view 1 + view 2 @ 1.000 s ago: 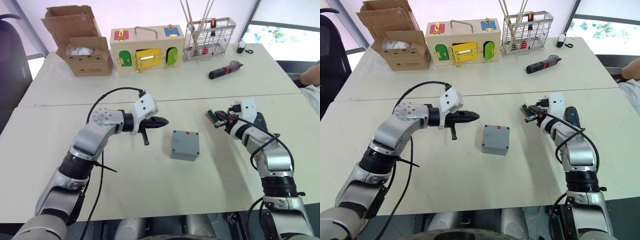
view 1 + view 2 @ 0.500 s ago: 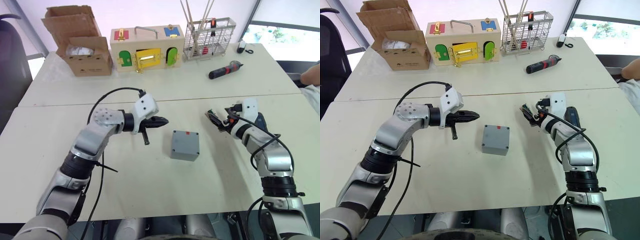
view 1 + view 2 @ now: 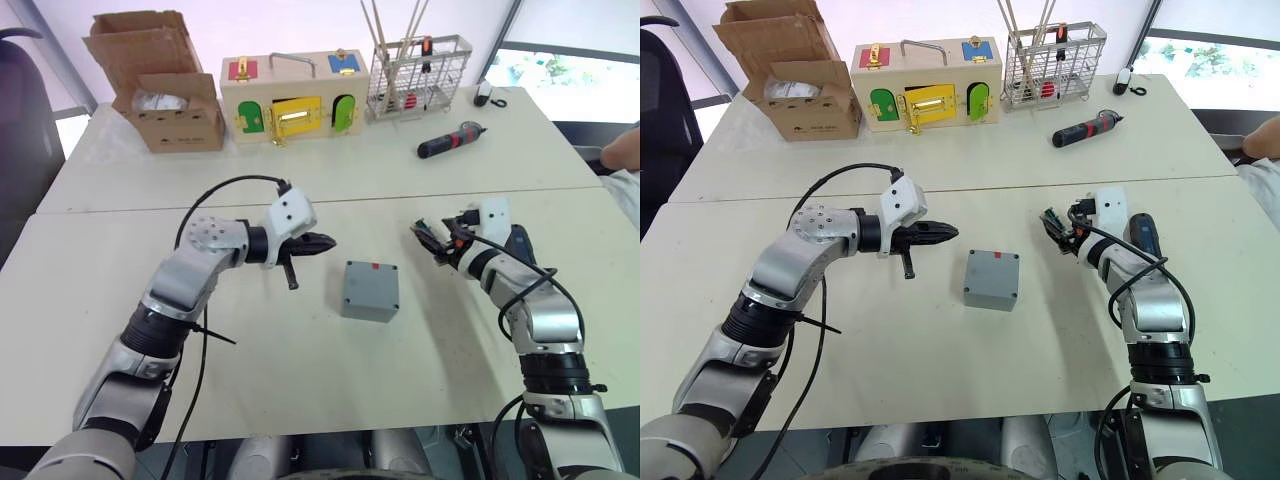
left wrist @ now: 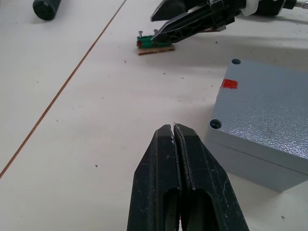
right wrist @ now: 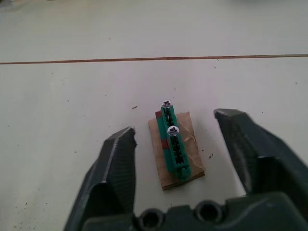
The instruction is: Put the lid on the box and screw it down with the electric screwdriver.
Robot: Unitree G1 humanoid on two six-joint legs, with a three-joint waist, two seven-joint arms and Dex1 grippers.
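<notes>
I hold my right gripper [image 5: 180, 139] with jaws apart over the green screw strip [image 5: 173, 142], ready to pick screws; my left gripper [image 4: 174, 132] waits, pinched together, left of the box [image 3: 369, 289].

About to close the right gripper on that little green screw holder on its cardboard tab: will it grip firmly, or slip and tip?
The screw holder looks light and narrow, so it may skid. Its two upright screws could tip out. The right gripper, open, straddles it.
</notes>
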